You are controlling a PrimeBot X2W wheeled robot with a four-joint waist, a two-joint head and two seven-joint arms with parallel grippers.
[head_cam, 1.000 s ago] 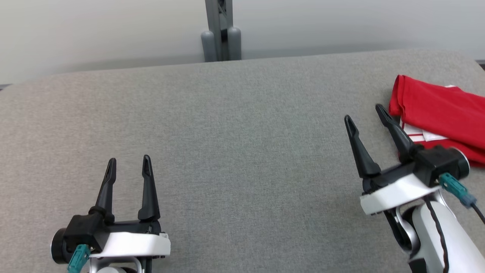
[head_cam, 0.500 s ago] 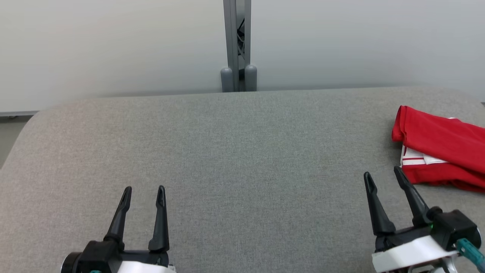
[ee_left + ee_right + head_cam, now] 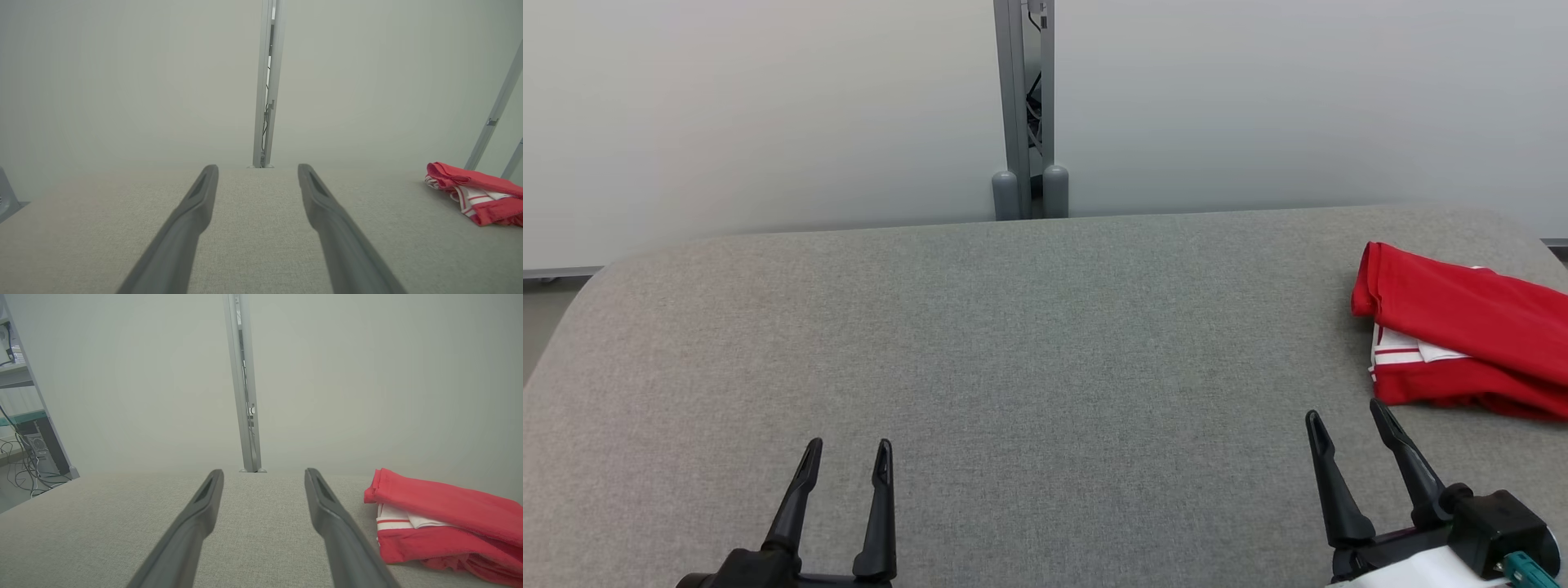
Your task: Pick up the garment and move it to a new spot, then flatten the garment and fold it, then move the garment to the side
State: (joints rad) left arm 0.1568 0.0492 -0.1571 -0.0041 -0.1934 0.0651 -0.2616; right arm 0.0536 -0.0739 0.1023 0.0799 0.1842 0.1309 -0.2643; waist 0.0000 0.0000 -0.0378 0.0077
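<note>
The right gripper (image 3: 1343, 412) sits at 5 o'clock in the head view, jaws spread and holding nothing. The left gripper (image 3: 849, 445), at 7 o'clock, is likewise released and empty. Both point toward 12 o'clock, low over the grey worktop (image 3: 1045, 343). The garment (image 3: 1462, 327), red with white striped trim, lies in a loose folded stack at 3 o'clock near the worktop's right edge, just beyond the right gripper's tips and not touching them. From that I judge the fold done and the piece set aside, with the arms parked. A grey post (image 3: 1023, 106) stands at 12 o'clock behind the worktop. The way from right gripper to garment looks unobstructed.
</note>
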